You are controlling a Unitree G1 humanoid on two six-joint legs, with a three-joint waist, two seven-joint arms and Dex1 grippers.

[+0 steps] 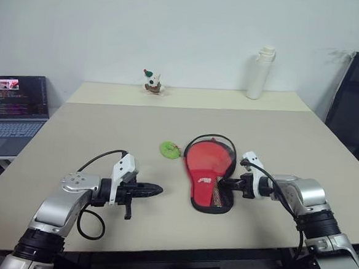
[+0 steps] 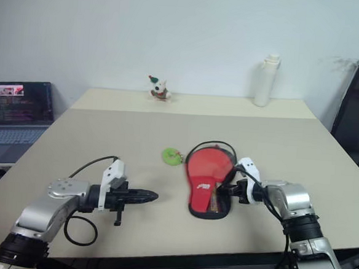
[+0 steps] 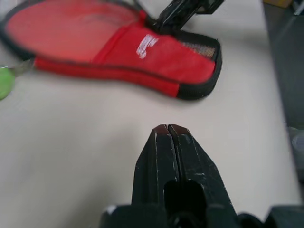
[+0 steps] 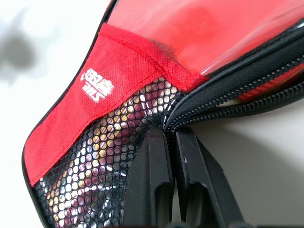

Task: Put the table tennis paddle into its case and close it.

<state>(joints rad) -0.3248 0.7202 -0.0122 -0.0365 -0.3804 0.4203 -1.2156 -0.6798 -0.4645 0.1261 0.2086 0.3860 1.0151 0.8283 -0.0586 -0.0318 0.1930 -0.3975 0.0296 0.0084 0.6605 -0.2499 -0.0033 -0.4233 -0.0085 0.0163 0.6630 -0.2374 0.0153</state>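
Beige table (image 1: 106, 123). The case (image 1: 209, 171) lies flat near the middle of it, a bit toward the near edge and the right side, round end toward the far edge, narrow handle end toward the near edge. Case lies open: clear cover faces up, black zip rim loops round the head, and a red panel with small white print plus a black mesh panel (image 4: 109, 156) cover the handle end. Something striped shows through the mesh, too hidden to say it is the paddle's handle; the paddle's round red head shows through the clear cover. Green charm (image 1: 170, 150) sits on the table just beside the case's left rim, near the round end. Right gripper (image 1: 221, 184) is at the case's right edge by the handle end, fingers (image 4: 156, 180) pressed together right at the zip rim where mesh meets zipper; whether they pinch the zip or fabric, cannot tell. Left gripper (image 1: 153, 190) hovers over bare table to the left of the case, apart from it, pointing toward it, fingers (image 3: 167, 156) fully closed, holding nothing. Far edge: white bottle (image 1: 260, 73) toward the right corner, small toy figure (image 1: 152, 83) near the middle. Laptop (image 1: 14, 107) off the table's left side, screen lit.
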